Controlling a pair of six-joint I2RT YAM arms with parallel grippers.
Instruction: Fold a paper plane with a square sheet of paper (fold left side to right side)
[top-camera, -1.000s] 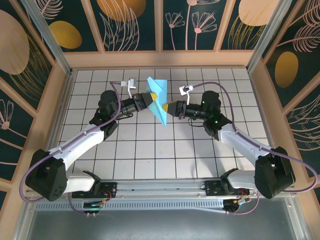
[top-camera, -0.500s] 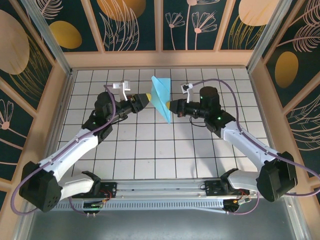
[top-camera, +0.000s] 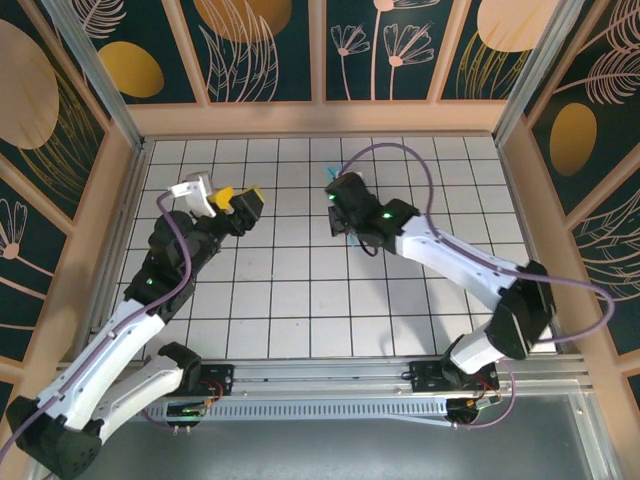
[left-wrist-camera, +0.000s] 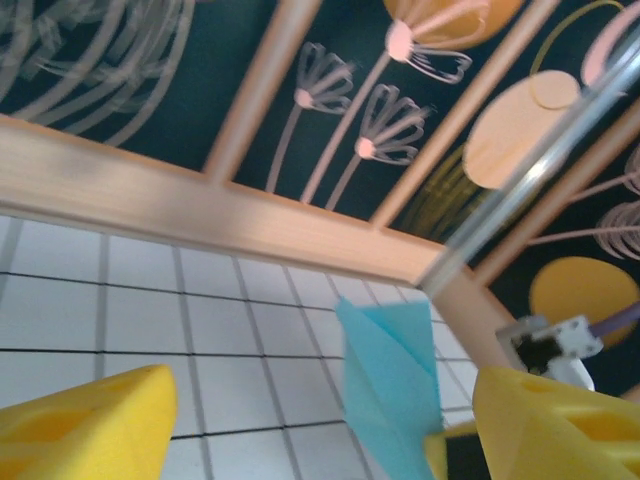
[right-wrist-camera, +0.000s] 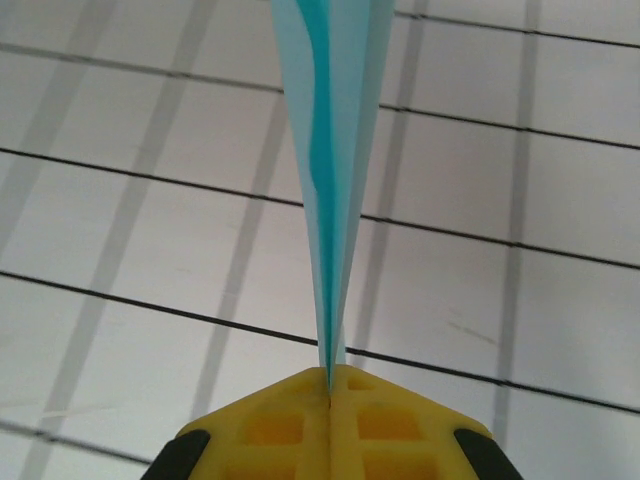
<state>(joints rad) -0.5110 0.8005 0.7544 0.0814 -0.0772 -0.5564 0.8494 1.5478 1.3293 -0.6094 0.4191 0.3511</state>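
The right claw (right-wrist-camera: 328, 385) is clenched on the paper plane (right-wrist-camera: 335, 150), which runs edge-on toward twelve o'clock over the white tiles (right-wrist-camera: 520, 300). The left claw (top-camera: 238, 197), at nine o'clock from it, gapes empty. Folding looks finished, so the next move is probably to lay the plane down gently.

The left gripper (top-camera: 240, 200) is held at the far left, jaws spread; the right gripper (right-wrist-camera: 330, 385) is clamped shut, far centre.

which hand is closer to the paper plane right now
Right. The right hand is shut on the paper plane, pinching its edge. The left hand is open, apart from it, off to its left.
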